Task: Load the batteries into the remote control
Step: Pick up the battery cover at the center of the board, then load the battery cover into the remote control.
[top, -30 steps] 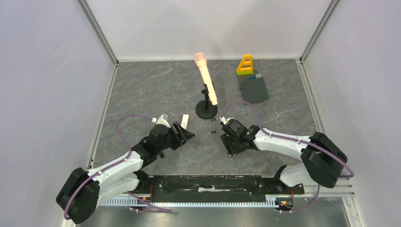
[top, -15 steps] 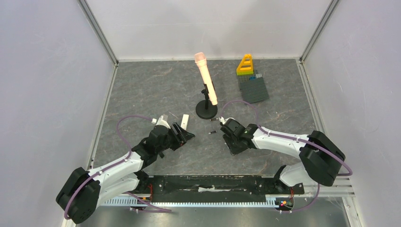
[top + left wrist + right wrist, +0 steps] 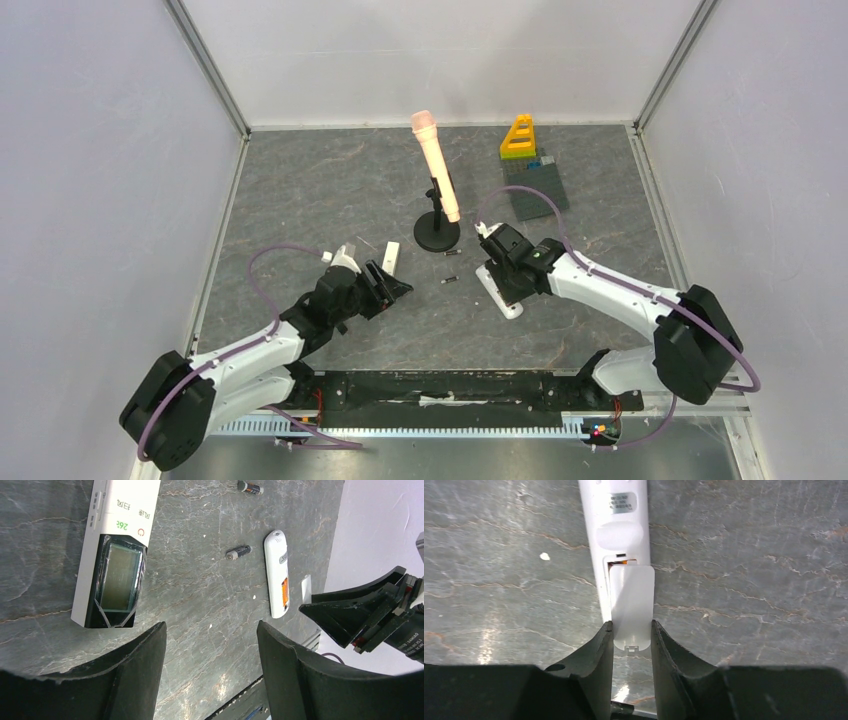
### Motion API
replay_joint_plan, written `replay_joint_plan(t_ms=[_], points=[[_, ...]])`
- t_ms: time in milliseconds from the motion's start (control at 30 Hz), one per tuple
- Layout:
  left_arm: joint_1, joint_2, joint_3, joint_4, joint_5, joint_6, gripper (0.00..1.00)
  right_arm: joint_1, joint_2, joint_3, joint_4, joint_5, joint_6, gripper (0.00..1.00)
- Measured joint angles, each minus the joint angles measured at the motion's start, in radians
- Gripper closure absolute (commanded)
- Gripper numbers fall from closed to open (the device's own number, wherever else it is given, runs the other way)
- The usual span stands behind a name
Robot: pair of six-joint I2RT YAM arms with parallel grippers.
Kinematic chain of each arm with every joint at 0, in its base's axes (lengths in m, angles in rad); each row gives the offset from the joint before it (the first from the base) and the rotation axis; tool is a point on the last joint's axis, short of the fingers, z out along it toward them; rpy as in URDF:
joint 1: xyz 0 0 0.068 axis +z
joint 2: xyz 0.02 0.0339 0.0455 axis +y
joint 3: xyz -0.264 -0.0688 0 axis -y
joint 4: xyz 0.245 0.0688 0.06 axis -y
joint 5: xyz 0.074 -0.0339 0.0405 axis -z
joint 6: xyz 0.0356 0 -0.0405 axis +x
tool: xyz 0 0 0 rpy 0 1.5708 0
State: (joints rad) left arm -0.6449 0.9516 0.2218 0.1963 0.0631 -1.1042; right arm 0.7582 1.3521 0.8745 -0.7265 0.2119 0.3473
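Observation:
A slim white remote control (image 3: pixel 501 295) lies on the table under my right gripper (image 3: pixel 508 275). In the right wrist view the gripper (image 3: pixel 631 625) is shut on the remote's white battery cover (image 3: pixel 632 602), held over the rear end of the remote (image 3: pixel 616 520). An orange battery (image 3: pixel 620 556) shows at the compartment's edge. Two dark batteries (image 3: pixel 452 255) (image 3: pixel 449 280) lie loose to the left; the left wrist view shows them too (image 3: pixel 250 487) (image 3: pixel 238 553). My left gripper (image 3: pixel 392 285) is open and empty, low over bare table (image 3: pixel 210 630).
A larger white remote with a display (image 3: pixel 391 257) lies just beyond my left gripper. A pink microphone (image 3: pixel 437 175) leans on a black stand (image 3: pixel 437 238) behind the batteries. A grey baseplate (image 3: pixel 537 188) with a yellow brick piece (image 3: pixel 518 138) sits at the back right.
My right gripper has risen a little above the slim remote, with the battery cover in its jaws, so the remote now shows. The left arm has not moved.

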Motion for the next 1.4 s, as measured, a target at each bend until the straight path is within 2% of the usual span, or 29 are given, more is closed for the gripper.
replay_joint_plan(t_ms=[533, 1400], points=[[0.0, 0.054, -0.016, 0.066, 0.026, 0.0, 0.29, -0.07, 0.093, 0.021, -0.03, -0.055, -0.165, 0.78], [0.0, 0.119, -0.016, 0.117, 0.037, 0.0, 0.29, -0.072, 0.154, 0.037, -0.019, -0.108, -0.172, 0.75]])
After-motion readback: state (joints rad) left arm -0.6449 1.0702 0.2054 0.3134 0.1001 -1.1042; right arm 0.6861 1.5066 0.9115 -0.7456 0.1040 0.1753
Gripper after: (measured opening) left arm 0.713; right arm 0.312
